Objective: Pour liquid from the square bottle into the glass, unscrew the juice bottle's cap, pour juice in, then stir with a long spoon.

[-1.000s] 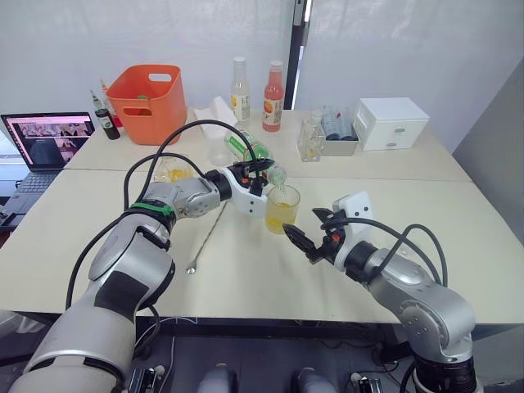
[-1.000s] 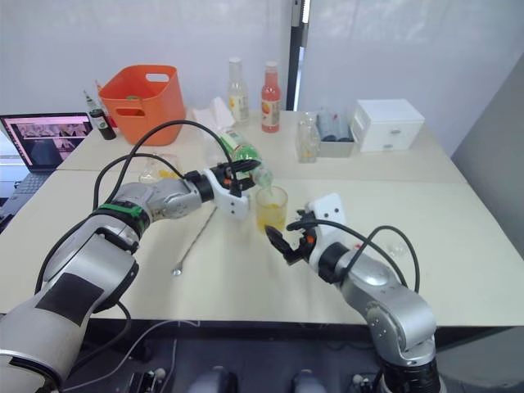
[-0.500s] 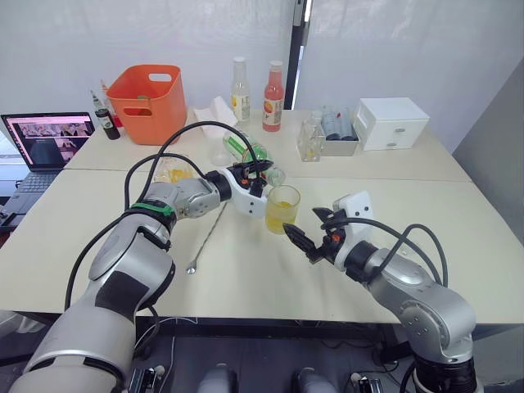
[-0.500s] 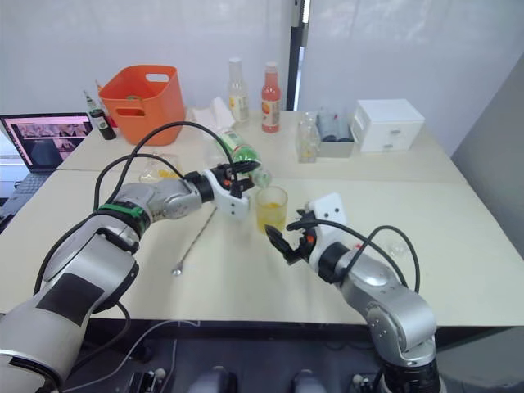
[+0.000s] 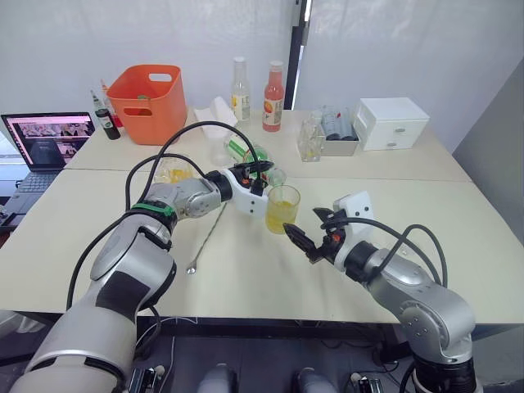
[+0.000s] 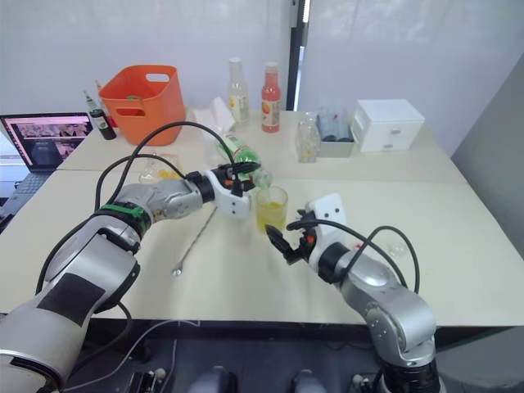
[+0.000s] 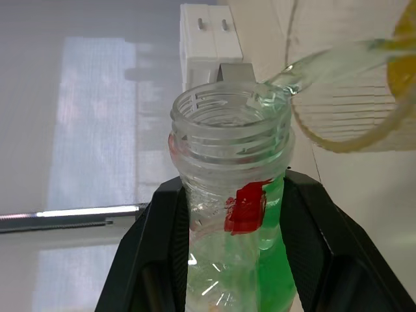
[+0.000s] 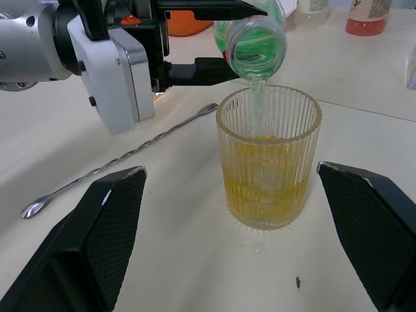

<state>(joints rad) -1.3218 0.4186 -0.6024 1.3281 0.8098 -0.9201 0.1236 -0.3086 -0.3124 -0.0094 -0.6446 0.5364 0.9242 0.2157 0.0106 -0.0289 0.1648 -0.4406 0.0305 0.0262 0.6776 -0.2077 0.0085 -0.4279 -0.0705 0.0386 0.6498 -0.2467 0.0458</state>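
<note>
Juice bottle [image 8: 252, 40] tipped over glass [image 8: 268, 158], thin stream running in.
Glass ribbed, approx. half full of yellow liquid, mid-table; long spoon [image 5: 206, 238] lies beside it. L gripper [image 5: 255, 177] arm extended, clamped on bottle neck. R gripper [image 5: 298, 240] low beside glass, fingers spread, nothing held.

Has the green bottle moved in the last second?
Yes. The green bottle, shut in the left tool, has dipped slightly; its mouth sits lower above the glass rim.
</note>
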